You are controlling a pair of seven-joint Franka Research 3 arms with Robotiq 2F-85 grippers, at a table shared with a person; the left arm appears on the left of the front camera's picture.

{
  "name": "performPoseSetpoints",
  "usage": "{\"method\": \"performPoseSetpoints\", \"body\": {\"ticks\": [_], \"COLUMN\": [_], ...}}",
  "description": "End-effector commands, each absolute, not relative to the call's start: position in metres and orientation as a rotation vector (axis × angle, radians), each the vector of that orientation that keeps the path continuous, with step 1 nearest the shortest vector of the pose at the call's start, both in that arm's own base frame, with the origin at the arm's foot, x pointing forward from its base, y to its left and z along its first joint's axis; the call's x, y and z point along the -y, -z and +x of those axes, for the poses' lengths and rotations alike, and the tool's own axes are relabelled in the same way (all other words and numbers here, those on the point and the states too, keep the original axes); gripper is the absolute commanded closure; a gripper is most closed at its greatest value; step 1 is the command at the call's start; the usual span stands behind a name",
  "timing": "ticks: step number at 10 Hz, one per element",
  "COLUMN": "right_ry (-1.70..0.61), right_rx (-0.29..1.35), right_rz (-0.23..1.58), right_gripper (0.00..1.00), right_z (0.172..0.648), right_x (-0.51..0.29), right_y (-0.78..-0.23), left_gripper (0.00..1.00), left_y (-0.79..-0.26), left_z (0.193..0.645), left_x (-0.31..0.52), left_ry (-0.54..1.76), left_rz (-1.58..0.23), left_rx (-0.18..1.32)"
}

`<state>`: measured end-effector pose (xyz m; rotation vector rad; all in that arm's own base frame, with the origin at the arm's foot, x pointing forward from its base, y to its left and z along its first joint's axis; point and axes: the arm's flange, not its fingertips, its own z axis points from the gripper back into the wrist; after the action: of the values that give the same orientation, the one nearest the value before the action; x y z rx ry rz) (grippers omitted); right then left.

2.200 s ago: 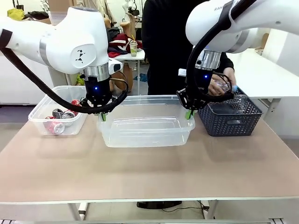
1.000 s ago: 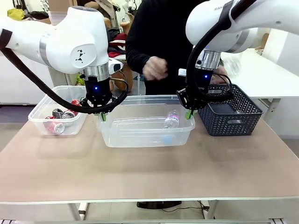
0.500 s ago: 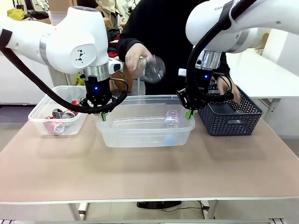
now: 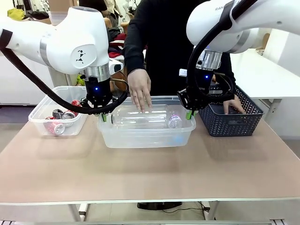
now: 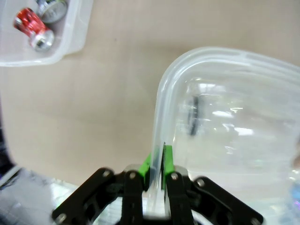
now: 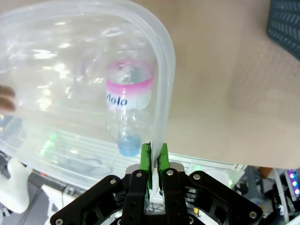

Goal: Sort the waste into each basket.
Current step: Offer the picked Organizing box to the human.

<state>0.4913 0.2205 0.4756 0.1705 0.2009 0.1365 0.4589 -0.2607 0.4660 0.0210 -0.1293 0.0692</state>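
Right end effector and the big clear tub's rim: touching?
Touching. In the right wrist view the right end effector has its green pads shut on the rim of the big clear tub, wall pinched between them with no gap.

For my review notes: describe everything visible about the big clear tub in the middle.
The middle tub is a clear, rectangular plastic bin with rounded corners and a thick rim. The left gripper pinches its rim at one end, the right gripper at the other. Clear bottles lie inside, one pink-labelled; a person's hand reaches in.
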Motion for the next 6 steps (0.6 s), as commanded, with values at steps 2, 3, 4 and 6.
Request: {"method": "performPoseSetpoints", "body": {"ticks": [2,3,4,6], "right_ry": [-0.145,-0.145,-0.145,-0.145], "right_rx": [-0.196,-0.196,-0.196,-0.196], "right_rz": [0.173,0.173,0.173,0.173], "right_gripper": [0.92,0.92,0.92,0.92], "right_z": [0.4884,0.4884,0.4884,0.4884], "right_x": [-0.2243,-0.2243,-0.2243,-0.2243], "right_y": [-0.4793,-0.4793,-0.4793,-0.4793], "left_gripper": [0.94,0.94,0.94,0.94], "left_y": [-0.4674,-0.4674,-0.4674,-0.4674], "left_z": [0.4601,0.4601,0.4601,0.4601], "left_x": [0.2597,0.2597,0.2597,0.2597], "left_ry": [-0.071,-0.071,-0.071,-0.071], "left_rz": [0.015,0.015,0.015,0.015], "left_rx": [0.136,0.136,0.136,0.136]}}
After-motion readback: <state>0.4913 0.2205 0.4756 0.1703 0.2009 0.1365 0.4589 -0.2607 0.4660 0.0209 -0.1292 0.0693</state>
